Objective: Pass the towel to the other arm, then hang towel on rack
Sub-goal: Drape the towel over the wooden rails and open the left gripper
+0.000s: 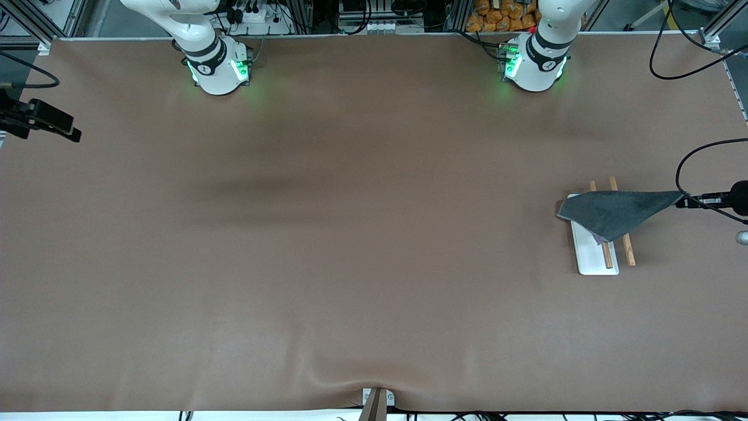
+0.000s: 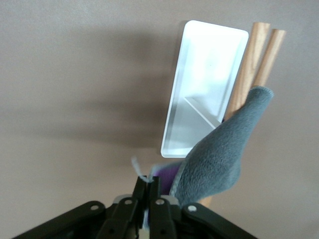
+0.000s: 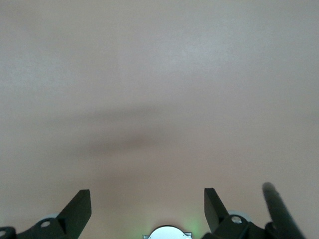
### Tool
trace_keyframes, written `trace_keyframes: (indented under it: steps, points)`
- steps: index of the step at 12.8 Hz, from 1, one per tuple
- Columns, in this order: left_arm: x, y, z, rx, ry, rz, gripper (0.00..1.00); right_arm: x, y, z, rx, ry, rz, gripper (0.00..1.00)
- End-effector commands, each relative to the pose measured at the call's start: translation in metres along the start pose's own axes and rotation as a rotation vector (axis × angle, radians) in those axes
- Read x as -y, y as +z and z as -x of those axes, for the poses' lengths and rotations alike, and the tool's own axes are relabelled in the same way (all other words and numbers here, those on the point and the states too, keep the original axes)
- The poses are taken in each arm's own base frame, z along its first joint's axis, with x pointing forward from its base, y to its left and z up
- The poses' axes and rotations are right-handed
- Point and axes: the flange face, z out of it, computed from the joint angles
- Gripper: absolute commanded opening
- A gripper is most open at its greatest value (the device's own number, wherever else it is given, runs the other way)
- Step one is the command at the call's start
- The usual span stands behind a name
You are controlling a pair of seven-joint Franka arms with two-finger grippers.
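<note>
The right gripper is being seen from its own wrist camera, with two dark fingers spread wide apart and nothing being held between them. It is hanging over the bare brown table, which is filling the rest of the view. A soft dark band of shadow is being cast across the table under the gripper. A black cable is being seen rising beside one finger, and a small pale rounded part with a faint green glow is showing between the fingers' roots
</note>
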Motion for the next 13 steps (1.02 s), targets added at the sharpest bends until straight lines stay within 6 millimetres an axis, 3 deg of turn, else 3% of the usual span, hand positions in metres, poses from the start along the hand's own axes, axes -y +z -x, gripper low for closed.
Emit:
trace_keyframes:
  steps: [1, 2, 4, 8, 10, 13]
  points:
    - [0.004, -0.005, -0.002, -0.007, 0.029, -0.026, 0.87, -0.003, -0.007, 0.006, -0.041, -0.026, 0.01, 1.0]
    - [0.016, -0.003, 0.0, -0.013, 0.048, -0.016, 1.0, -0.002, -0.008, 0.005, -0.054, -0.033, 0.016, 1.0]
    - [0.027, 0.001, -0.001, -0.023, 0.116, -0.003, 1.0, 0.0, -0.005, 0.002, -0.049, -0.043, 0.03, 1.0]
    - [0.019, -0.033, 0.001, -0.074, 0.149, -0.031, 1.0, 0.004, 0.004, 0.001, -0.025, -0.049, 0.04, 1.0]
    - [0.0, -0.062, 0.01, -0.104, 0.16, -0.058, 1.0, 0.004, 0.014, -0.002, -0.022, -0.048, 0.041, 1.0]
    - [-0.055, -0.108, 0.027, -0.168, 0.159, -0.092, 1.0, 0.006, 0.022, -0.005, -0.029, -0.053, 0.041, 1.0]
